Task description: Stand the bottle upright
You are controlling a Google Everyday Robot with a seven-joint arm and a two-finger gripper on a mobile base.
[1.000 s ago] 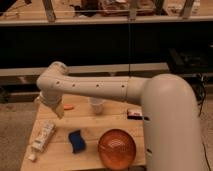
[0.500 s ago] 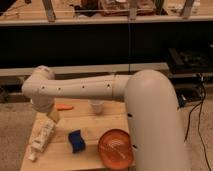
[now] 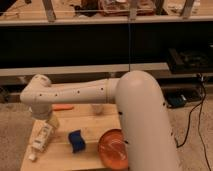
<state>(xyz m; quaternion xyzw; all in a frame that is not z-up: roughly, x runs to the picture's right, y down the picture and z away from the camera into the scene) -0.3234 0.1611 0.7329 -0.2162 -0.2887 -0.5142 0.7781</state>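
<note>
The white bottle [image 3: 42,138] lies on its side at the left of the wooden table [image 3: 92,127]. Its narrower cap end points toward the front left corner. My gripper [image 3: 50,121] hangs under the white arm's wrist [image 3: 38,96], just above the far end of the bottle, close to it or touching it. The arm reaches in from the right and hides part of the table's back.
A blue sponge [image 3: 76,140] lies right of the bottle. An orange bowl [image 3: 113,148] sits at the front right. A short whitish cup [image 3: 97,108] and a thin orange object [image 3: 63,107] are at the back. Dark shelving stands behind the table.
The arm has swung left and down, bringing the gripper from above the table's back left down to the bottle's far end. The bottle still lies in the same place.
</note>
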